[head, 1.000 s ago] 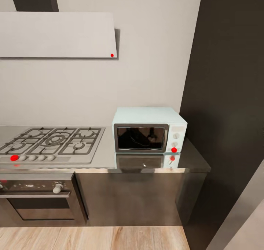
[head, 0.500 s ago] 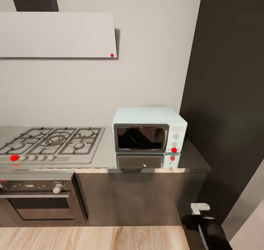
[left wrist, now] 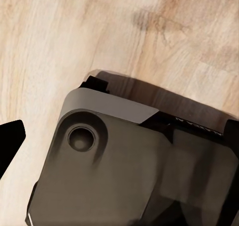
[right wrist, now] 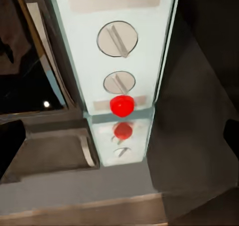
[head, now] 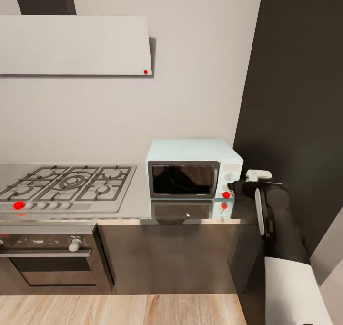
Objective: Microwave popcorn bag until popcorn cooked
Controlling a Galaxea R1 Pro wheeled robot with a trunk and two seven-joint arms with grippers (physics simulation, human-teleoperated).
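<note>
The pale blue-mint microwave (head: 190, 154) stands on the glossy grey countertop (head: 139, 194) with its dark glass door (head: 182, 179) closed. Its light (head: 226, 195) glows red below two white knobs (right wrist: 118, 39). My right gripper (head: 234, 187) hovers just off the knob panel's right edge; in the right wrist view the dark fingertips (right wrist: 10, 141) sit at the frame's sides, so it is open and holds nothing. The left gripper (left wrist: 119, 146) hangs over the wooden floor, one black fingertip (left wrist: 9, 142) far to the side, open. The popcorn bag and popcorn are out of view.
A gas hob (head: 66, 184) lies left of the microwave, above a dark oven (head: 47, 263). An extractor hood (head: 74, 45) hangs on the wall. A tall dark cabinet (head: 300, 101) rises right of the microwave, close to my right arm. The robot's grey base (left wrist: 124, 171) is over the floor.
My right arm has risen from the lower right corner up to the microwave's knob panel; one second ago it was out of the picture. The microwave is unchanged.
</note>
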